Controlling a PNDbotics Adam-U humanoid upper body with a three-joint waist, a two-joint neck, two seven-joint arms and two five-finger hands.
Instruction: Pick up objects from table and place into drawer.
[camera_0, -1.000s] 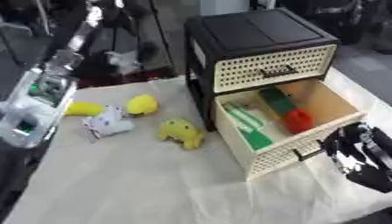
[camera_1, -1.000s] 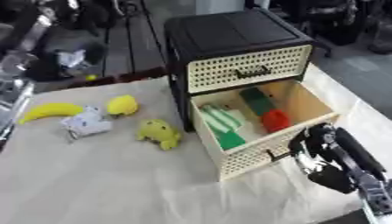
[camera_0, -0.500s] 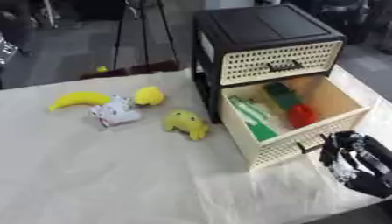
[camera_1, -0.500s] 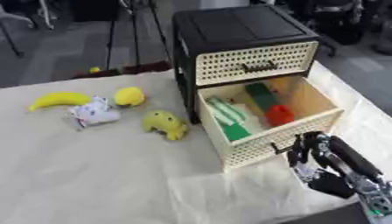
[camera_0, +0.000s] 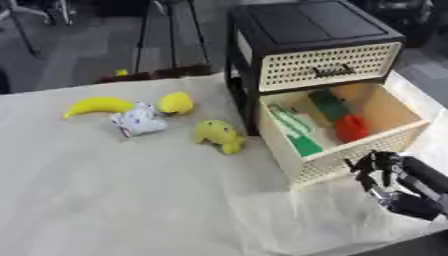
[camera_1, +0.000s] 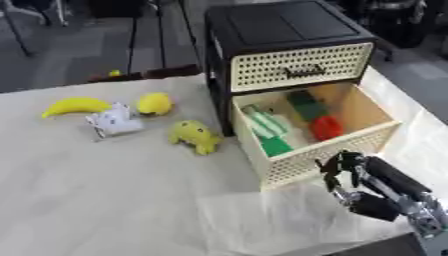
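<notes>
Black plastic frames the cabinet (camera_0: 297, 25), its cream lower drawer (camera_1: 311, 165) pulled open. Inside we count three green pieces and one red block (camera_1: 325, 127), though we cannot make out what they are. On the cloth-covered table (camera_0: 122, 200) lie four things to the cabinet's left: a banana (camera_0: 98, 105), a yellow round fruit (camera_0: 176, 102), a white crumpled packet (camera_0: 137, 121) and a yellow soft toy (camera_0: 219, 136), well apart from our right hand (camera_1: 350, 172). That hand sits just before the drawer front, fingers curled, clasping nothing we can see; its forearm is cut off at the corner.
</notes>
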